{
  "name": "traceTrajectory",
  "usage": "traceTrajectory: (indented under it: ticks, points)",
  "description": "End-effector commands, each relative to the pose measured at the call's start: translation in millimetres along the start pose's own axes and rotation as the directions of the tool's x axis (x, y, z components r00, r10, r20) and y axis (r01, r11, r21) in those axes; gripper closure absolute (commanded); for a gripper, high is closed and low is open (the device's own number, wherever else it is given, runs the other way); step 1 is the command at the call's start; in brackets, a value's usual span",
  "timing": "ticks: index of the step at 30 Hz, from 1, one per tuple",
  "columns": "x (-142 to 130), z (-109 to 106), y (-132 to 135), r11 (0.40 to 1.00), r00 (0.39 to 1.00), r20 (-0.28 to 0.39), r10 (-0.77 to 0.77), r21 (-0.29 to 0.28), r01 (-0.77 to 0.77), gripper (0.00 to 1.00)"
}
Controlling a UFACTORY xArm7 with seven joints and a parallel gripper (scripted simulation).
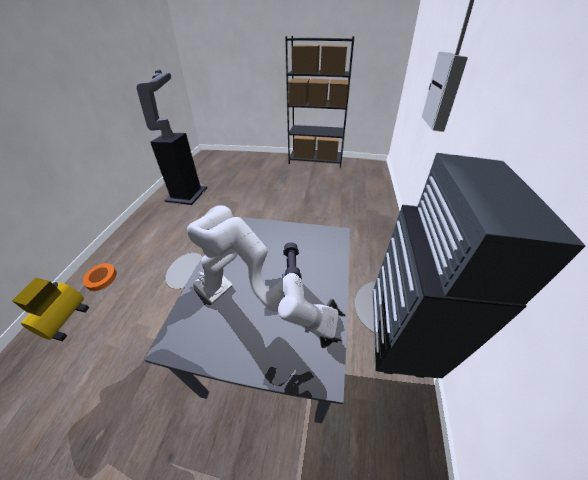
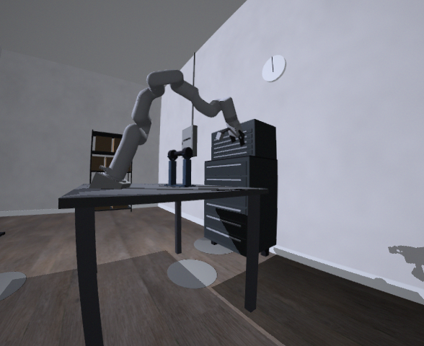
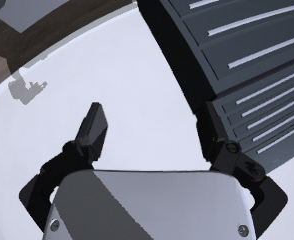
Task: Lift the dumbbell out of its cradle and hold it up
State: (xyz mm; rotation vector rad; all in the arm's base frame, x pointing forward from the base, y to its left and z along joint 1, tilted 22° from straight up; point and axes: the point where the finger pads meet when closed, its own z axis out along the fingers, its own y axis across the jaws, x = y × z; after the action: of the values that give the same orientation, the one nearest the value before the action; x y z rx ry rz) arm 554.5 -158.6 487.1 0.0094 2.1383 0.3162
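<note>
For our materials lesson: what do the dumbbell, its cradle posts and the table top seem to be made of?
Dumbbell: dark, matte, probably metal or rubber-coated.
Cradle posts: blue, evenly coloured, perhaps painted metal or plastic.
Table top: smooth grey slab, faint sheen, possibly laminate or painted metal.

Black dumbbell [image 2: 179,152] level atop blue cradle [image 2: 186,171], on table [image 2: 160,194].

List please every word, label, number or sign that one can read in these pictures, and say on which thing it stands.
No text can be read in any view.
Arm's wrist link: a faint round mark, too small to read.
Wall clock: one hand, no numerals.
Grey wall box: one dark slot, no lettering.
Brown boxes on the shelf rack: plain.
</note>
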Motion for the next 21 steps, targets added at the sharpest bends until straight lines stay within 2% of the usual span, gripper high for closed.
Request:
traceTrajectory:
  ticks: [1, 2, 3, 6, 8, 11, 12, 13, 14, 16, 17, 18, 19, 21]
  points:
    - [-2.3, -14.2, 40.5, 0.997, 0.997, -0.026, 0.071, -0.03, -0.072, 0.0]
    - [-2.3, -14.2, 40.5, 0.997, 0.997, -0.026, 0.071, -0.03, -0.072, 0.0]
    - [-0.8, -20.3, 61.2, 0.993, 0.993, -0.044, 0.108, -0.044, -0.11, 0.0]
    - [-0.8, -20.3, 61.2, 0.993, 0.993, -0.044, 0.108, -0.044, -0.11, 0.0]
    - [6.1, -32.6, 103.5, 0.98, 0.979, -0.089, 0.183, -0.058, -0.188, 0.0]
    - [6.1, -32.6, 103.5, 0.98, 0.979, -0.089, 0.183, -0.058, -0.188, 0.0]
    - [11.6, -38.7, 124.5, 0.972, 0.969, -0.115, 0.22, -0.058, -0.228, 0.0]
    - [11.6, -38.7, 124.5, 0.972, 0.969, -0.115, 0.22, -0.058, -0.228, 0.0]
    - [18.4, -44.5, 145.1, 0.962, 0.956, -0.142, 0.258, -0.051, -0.268, 0.0]
    - [18.4, -44.5, 145.1, 0.962, 0.956, -0.142, 0.258, -0.051, -0.268, 0.0]
    - [26.6, -50.1, 165.2, 0.951, 0.94, -0.169, 0.297, -0.038, -0.307, 0.0]
    - [26.6, -50.1, 165.2, 0.951, 0.94, -0.169, 0.297, -0.038, -0.307, 0.0]
    - [36.2, -55.3, 184.3, 0.938, 0.922, -0.196, 0.335, -0.019, -0.345, 0.0]
    - [36.2, -55.3, 184.3, 0.938, 0.922, -0.196, 0.335, -0.019, -0.345, 0.0]
